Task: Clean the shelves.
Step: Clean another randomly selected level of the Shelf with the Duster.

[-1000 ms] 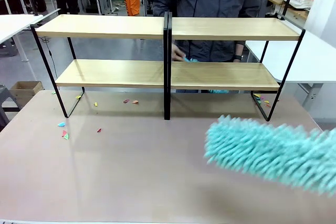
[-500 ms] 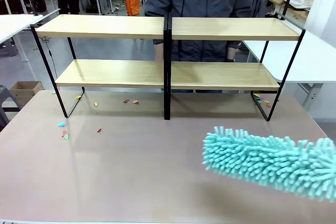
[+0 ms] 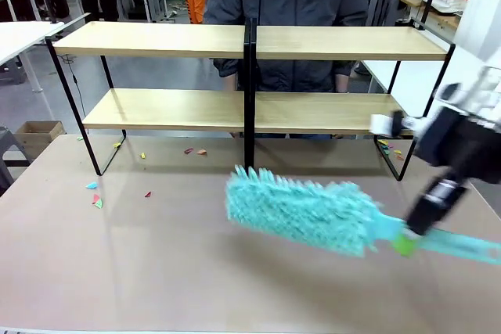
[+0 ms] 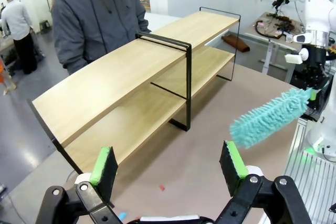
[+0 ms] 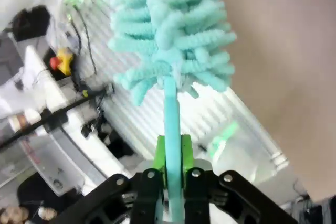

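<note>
Two joined black-frame shelves (image 3: pixel 164 109) with long light-wood boards span the upper half of the front frame, and nothing's wiping them yet.

Right tool (image 3: pixel 407 242) comes in from the lower right, clamped on the teal plastic handle of a fluffy teal microfibre duster (image 3: pixel 301 209); its wrist view shows the green pads (image 5: pixel 187 153) pinching that handle. The duster's long axis runs nearly parallel to the boards, head pointing frame-left, low over the brown bench (image 3: pixel 156 263), so the shelves lie up-frame beyond it, clear of the fluff. Left tool (image 4: pixel 168 163) is wide open and empty at the bottom of its own view, facing the shelves. I'd say the right arm's the one to push forward. Coloured paper scraps (image 3: pixel 95 199) sit at middle left.
</note>
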`<state>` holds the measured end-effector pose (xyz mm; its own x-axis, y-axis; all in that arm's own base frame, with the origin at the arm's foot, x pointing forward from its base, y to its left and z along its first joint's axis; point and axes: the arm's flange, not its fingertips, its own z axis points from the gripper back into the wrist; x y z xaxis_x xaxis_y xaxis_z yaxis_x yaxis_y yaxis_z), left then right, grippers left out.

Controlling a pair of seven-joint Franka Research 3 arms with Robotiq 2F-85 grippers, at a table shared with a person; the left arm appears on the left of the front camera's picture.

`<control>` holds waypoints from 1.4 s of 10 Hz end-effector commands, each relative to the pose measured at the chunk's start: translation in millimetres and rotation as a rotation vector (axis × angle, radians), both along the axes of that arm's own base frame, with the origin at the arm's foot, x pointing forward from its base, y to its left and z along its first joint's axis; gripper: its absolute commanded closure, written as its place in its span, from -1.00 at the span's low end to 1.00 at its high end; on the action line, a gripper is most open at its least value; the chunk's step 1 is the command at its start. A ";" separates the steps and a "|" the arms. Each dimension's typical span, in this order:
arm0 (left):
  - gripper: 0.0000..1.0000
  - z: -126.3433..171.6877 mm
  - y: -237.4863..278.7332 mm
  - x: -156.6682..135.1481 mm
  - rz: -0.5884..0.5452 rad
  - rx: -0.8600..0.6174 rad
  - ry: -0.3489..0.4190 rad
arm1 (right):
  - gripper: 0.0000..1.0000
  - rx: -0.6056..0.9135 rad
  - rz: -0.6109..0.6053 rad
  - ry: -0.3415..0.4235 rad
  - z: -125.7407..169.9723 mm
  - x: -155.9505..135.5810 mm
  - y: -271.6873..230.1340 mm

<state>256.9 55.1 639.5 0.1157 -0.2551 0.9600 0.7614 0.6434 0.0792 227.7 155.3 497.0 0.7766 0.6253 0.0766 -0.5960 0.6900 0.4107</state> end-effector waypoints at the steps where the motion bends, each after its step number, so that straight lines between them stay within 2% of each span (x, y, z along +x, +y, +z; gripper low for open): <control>1: -1.00 -1.1 -0.2 0.6 -0.006 -0.002 -0.001 | 0.75 -0.034 -0.062 -0.051 -31.7 -10.6 43.6; 2: -1.00 -1.1 -0.2 0.6 -0.006 -0.002 -0.001 | 0.75 0.000 0.000 0.000 0.0 0.0 0.0; 3: -1.00 -1.1 -0.2 0.6 -0.006 -0.002 -0.001 | 0.75 0.000 0.000 0.000 0.0 0.0 0.0; 4: -1.00 -1.1 -0.2 0.6 -0.006 -0.002 -0.001 | 0.75 -0.010 -0.015 -0.041 -5.3 -0.4 32.8; 5: -1.00 -1.1 -0.2 0.6 -0.006 -0.002 -0.001 | 0.75 -0.021 -0.115 -0.127 -9.6 -4.3 41.1; 7: -1.00 -1.1 -0.2 0.6 -0.006 -0.002 -0.001 | 0.75 -0.041 -0.099 -0.173 -45.3 16.9 102.7; 9: -1.00 -1.1 -0.2 0.6 -0.006 -0.002 -0.001 | 0.75 -0.050 -0.095 -0.198 -80.2 17.9 159.7; 10: -1.00 -1.1 -0.2 0.6 -0.006 -0.002 -0.001 | 0.75 -0.042 -0.173 -0.269 -87.5 17.3 172.7; 11: -1.00 -1.1 -0.2 0.6 -0.006 -0.002 -0.001 | 0.75 -0.103 -0.206 -0.357 -92.1 16.7 174.6; 12: -1.00 -1.1 -0.2 0.6 -0.006 -0.002 -0.001 | 0.75 -0.059 -0.092 -0.227 -77.2 5.3 155.4; 13: -1.00 -1.1 -0.2 0.6 -0.006 -0.002 -0.001 | 0.75 -0.059 -0.092 -0.227 -77.2 5.3 155.4; 14: -1.00 -1.1 -0.2 0.6 -0.006 -0.002 -0.001 | 0.75 -0.064 -0.123 -0.276 -92.2 7.4 172.8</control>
